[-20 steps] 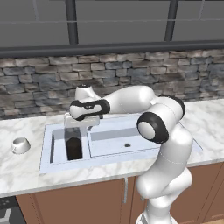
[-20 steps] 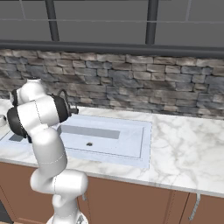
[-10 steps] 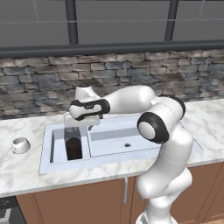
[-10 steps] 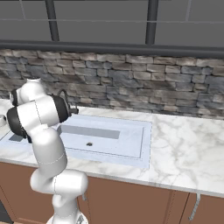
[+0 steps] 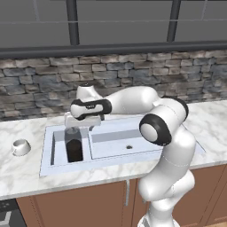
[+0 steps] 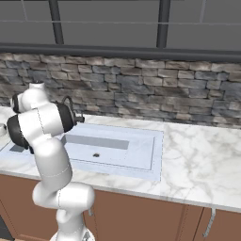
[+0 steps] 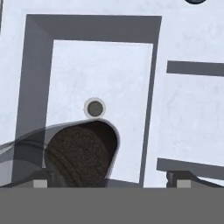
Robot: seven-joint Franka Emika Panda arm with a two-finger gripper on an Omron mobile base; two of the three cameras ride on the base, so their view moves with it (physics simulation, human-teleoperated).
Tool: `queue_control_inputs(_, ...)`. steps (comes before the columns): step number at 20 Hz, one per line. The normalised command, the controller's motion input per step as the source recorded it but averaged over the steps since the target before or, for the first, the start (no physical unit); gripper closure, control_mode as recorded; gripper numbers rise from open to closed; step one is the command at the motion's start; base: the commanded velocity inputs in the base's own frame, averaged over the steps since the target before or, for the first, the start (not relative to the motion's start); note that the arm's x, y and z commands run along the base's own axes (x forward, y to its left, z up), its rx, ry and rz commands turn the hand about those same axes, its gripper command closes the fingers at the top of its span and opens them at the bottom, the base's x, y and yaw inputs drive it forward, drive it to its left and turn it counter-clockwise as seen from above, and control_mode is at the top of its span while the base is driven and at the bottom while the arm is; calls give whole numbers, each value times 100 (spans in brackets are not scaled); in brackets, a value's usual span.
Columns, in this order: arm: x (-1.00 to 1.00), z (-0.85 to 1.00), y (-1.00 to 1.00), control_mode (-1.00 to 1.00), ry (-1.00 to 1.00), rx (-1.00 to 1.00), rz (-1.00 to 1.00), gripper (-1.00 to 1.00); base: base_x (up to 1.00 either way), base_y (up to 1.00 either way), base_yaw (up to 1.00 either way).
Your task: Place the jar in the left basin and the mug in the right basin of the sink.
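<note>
Tabletop: pale marble, over brown cabinet fronts.
Mug: on the tabletop, left of the sink, well apart from it.
Left basin: holds the jar, upright, dark below, greyish on top.
Right basin: bare, round drain hole.
Hand: just above the jar, fingers spread apart, gripping nothing.
Faucet: thin, dark, at the sink's far edge.
Far wall: grey stone, dark window above.

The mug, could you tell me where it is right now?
In the left base view, the mug sits on the counter left of the sink, outside both basins.
</note>
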Motion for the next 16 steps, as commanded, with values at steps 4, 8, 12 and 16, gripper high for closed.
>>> queue_control_inputs(4, 0, 17, -1, -100, 0, 5, 0, -100, 0, 0, 0)
queue_control_inputs(8, 0, 23, -1, -100, 0, 6, 0, -100, 0, 0, 0)
queue_control_inputs(12, 0, 30, -7, -100, 0, 6, 0, -100, 0, 0, 0)
queue_control_inputs(16, 0, 35, -9, -100, 0, 5, 0, -100, 0, 0, 0)
